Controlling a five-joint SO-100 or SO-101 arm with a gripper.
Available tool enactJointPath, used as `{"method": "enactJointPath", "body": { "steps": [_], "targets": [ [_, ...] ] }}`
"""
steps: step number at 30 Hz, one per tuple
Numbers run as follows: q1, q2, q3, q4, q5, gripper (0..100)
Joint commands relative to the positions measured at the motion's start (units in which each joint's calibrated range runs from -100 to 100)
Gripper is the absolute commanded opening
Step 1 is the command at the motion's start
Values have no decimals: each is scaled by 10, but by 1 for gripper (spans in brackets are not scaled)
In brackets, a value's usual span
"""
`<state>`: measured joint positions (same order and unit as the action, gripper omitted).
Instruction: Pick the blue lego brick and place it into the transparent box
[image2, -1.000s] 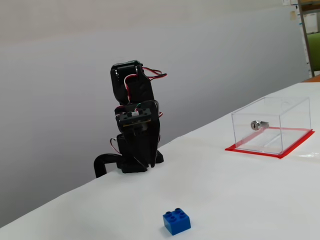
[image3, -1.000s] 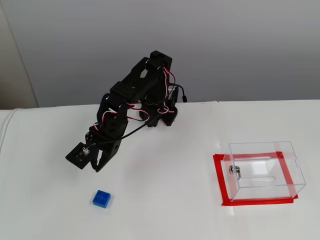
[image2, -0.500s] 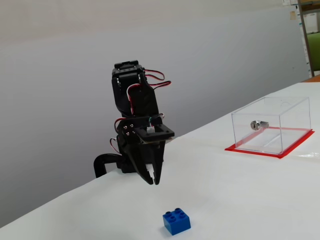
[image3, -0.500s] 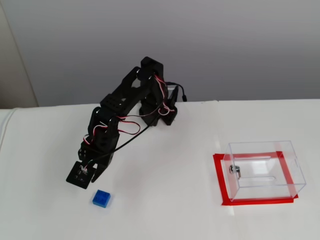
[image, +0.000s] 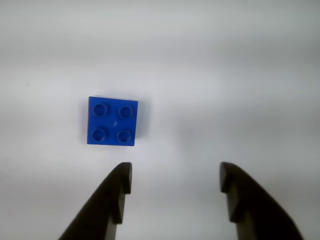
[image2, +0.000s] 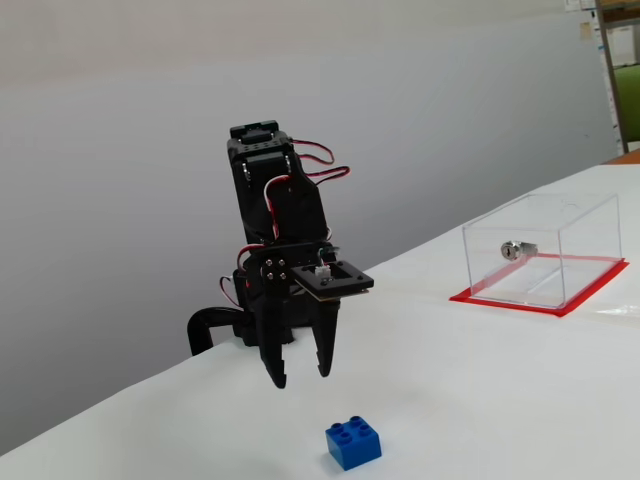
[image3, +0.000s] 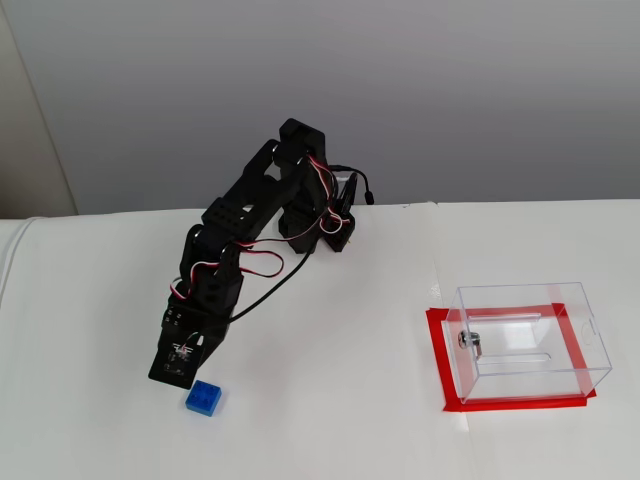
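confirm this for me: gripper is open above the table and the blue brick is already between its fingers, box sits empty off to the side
Not quite. The brick is not between the fingers; in the wrist view it lies beyond the tips of the open gripper and left of the gap. The box does stand apart, without the brick.

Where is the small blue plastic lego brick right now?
In the wrist view the small blue plastic lego brick lies on the white table, left of centre, just beyond the open black gripper.
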<state>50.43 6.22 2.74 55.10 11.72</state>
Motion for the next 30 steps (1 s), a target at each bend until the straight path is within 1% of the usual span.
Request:
{"method": "enactJointPath", "body": {
  "steps": [1,5,9,17,30],
  "targets": [
    [-14,-3,-21,0,-3,31],
    [-23,10,-22,-2,-10,34],
    [-32,41,-29,-11,-42,34],
    [-58,56,-28,-58,-72,33],
    [-84,81,-30,-69,-80,33]
  ]
}}
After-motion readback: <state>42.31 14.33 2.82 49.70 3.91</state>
